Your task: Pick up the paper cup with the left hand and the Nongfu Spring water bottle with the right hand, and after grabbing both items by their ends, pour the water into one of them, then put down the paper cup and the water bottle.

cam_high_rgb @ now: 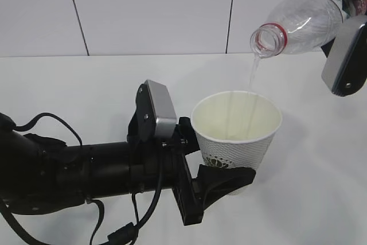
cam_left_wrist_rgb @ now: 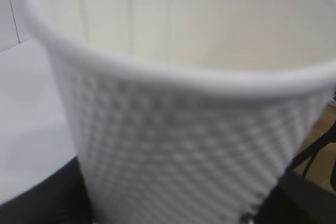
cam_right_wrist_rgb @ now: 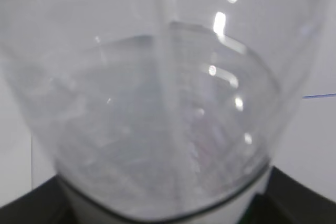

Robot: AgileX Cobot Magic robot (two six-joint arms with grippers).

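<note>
The exterior view is bright and evenly lit, and mostly sharp. The white table and the tiled wall look slightly grey, with only soft shadows. The black left hand is dark, with little detail. In the left wrist view the paper cup is very close and out of focus; its dotted texture is blurred. In the right wrist view the Nongfu Spring water bottle is blurred too, with small white glare spots on the plastic.

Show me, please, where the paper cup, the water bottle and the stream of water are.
paper cup (cam_high_rgb: 241, 150), exterior view, on its dimpled side wall.
water bottle (cam_high_rgb: 307, 18), exterior view, on its clear shoulder.
stream of water (cam_high_rgb: 253, 73), exterior view, midway between mouth and cup.
</note>
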